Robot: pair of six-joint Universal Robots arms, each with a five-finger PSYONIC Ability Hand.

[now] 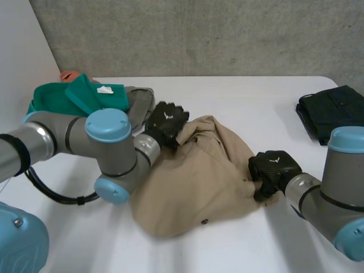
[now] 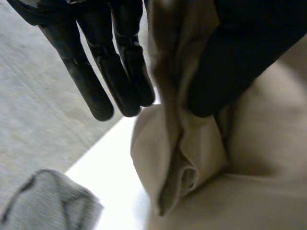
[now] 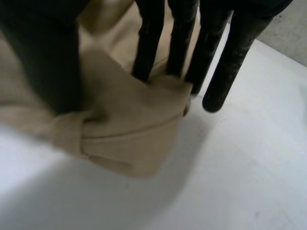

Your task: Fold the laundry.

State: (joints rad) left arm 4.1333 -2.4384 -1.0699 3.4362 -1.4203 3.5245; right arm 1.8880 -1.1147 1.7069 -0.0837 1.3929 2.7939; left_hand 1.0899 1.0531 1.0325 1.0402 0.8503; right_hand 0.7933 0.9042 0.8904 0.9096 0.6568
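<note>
Head view: a beige garment point(image 1: 199, 176) is seen crumpled at the middle of the white tabletop point(image 1: 244, 96). Its long axis runs from the far side, by the left hand point(image 1: 166, 124), toward the near edge; which end is its top cannot be told. The left hand is set on its far left edge and the right hand point(image 1: 273, 166) on its right edge, so the garment is bunched between the two. In the left wrist view a fold of it is pinched between straight fingers point(image 2: 115, 76) and the thumb. In the right wrist view a bunched edge is nipped between the thumb and straight fingers point(image 3: 144, 52), one finger being off the cloth. A green cloth point(image 1: 79, 96) is piled over a grey cloth point(image 1: 139, 102) at the far left, and a black folded garment point(image 1: 333, 114) is laid at the far right, well apart.
</note>
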